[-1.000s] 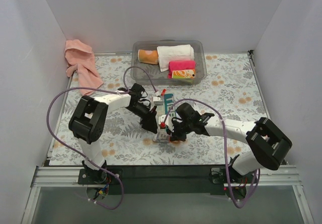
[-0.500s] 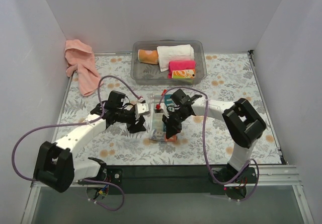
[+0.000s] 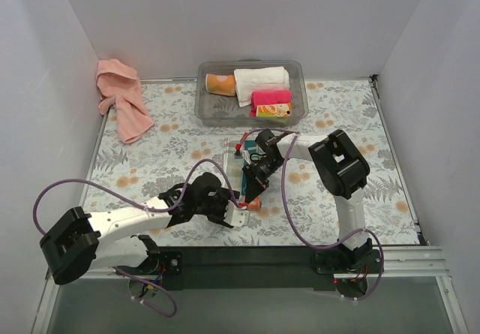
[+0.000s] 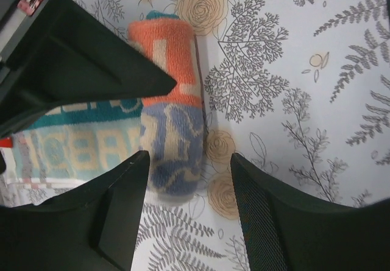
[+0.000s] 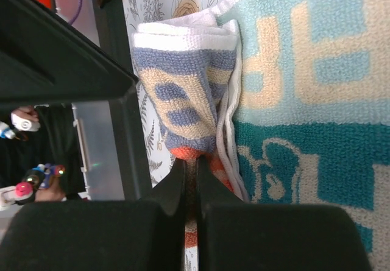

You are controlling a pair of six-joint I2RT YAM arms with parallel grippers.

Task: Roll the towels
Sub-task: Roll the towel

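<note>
The small teal-red-white patterned cloth (image 3: 238,175) lies mid-table, its near end rolled into an orange and blue roll (image 4: 173,119). My right gripper (image 3: 251,188) is shut on a fold of that roll (image 5: 183,100), its fingertips (image 5: 190,186) pinching orange fabric beside the flat teal part (image 5: 304,100). My left gripper (image 3: 231,215) is open at the roll's near end. The blue tip sits between its fingers (image 4: 119,216), next to the left one and apart from the right one. The salmon-pink towel (image 3: 120,97) lies crumpled in the back left corner, far from both grippers.
A clear bin (image 3: 301,97) at the back centre holds a white roll (image 3: 261,77), a hot-pink roll (image 3: 271,96) and other rolled items. White walls close the table on three sides. The right arm's elbow (image 3: 337,157) stands right of the cloth.
My left arm has swung round to the near side and its gripper now sits at the roll's near end, jaws wider. The right arm's elbow has moved back and its gripper stays shut on the cloth.
</note>
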